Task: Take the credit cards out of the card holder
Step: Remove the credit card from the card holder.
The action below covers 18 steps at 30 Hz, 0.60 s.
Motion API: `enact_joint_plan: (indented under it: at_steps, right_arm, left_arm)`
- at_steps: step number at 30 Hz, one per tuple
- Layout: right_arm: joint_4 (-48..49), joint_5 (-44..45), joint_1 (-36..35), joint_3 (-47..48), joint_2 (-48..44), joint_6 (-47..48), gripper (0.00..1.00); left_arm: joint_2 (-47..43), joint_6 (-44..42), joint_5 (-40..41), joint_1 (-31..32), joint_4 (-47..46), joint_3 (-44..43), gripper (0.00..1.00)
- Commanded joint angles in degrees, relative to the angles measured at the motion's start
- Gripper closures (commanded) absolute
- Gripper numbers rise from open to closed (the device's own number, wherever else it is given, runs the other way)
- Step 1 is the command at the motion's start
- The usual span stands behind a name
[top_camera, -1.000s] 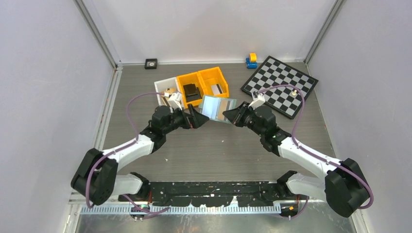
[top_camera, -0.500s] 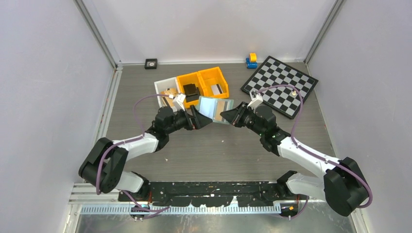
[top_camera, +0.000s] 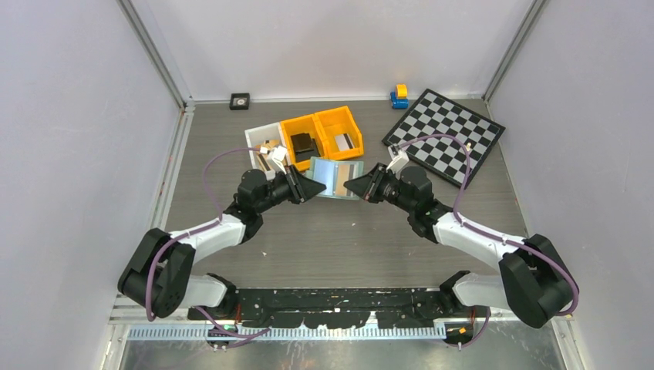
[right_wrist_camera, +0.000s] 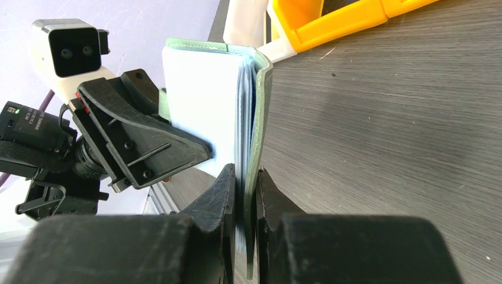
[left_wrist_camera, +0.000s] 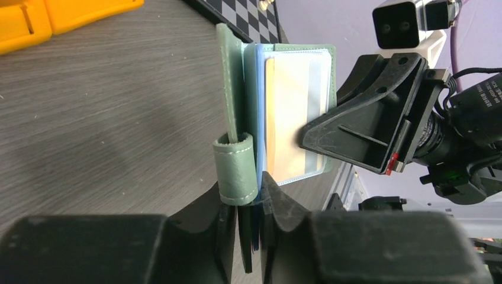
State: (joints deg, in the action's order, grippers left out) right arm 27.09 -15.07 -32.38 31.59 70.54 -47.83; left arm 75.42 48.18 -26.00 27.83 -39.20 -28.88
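Overhead, jaws hide both ends of the card holder [top_camera: 338, 177].

We see the card holder [left_wrist_camera: 228, 77] as matt sage-green, leather-like, with a stitched loop. Its inner sleeves [left_wrist_camera: 296, 118] are glossy clear plastic. Beneath it the table [left_wrist_camera: 106, 118] looks like matt grey wood grain. Beyond it the bins [left_wrist_camera: 71, 15] are smooth orange plastic. The right gripper [right_wrist_camera: 245, 177] on it is scuffed matt black plastic.
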Motion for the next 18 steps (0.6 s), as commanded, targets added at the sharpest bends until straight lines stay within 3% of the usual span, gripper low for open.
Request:
enact_joint_plan:
  at_steps: [1,3,6,8,10,18]
  right_arm:
    - [5.99,-2.30,0.16,1.08,0.34,-0.09,0.99]
    - [4.82,-1.53,0.28,1.34,0.38,0.24,0.91]
    - [3.03,2.12,0.52,0.62,-0.33,0.66,0.55]
    - [2.60,4.08,1.00,-0.26,-1.20,0.81,0.46]
    - [2.27,5.03,1.37,-0.75,-1.75,0.56,0.47]
    - [4.95,2.87,1.84,-0.95,0.38,-1.29,0.73]
  left_arm:
    - [0.31,-0.20,-1.78,-0.39,-3.19,-0.85,0.88]
    - [-0.10,-0.06,-1.30,-0.69,-2.86,-0.70,0.96]
    - [-1.94,-0.20,0.91,-1.37,-0.98,0.29,1.00]
    - [-3.48,-0.32,2.17,-1.70,-0.31,1.12,1.00]
    - [-4.70,-0.53,2.83,-1.73,0.30,1.43,1.00]
    - [-6.83,-0.46,4.38,-1.73,-0.16,2.91,1.00]
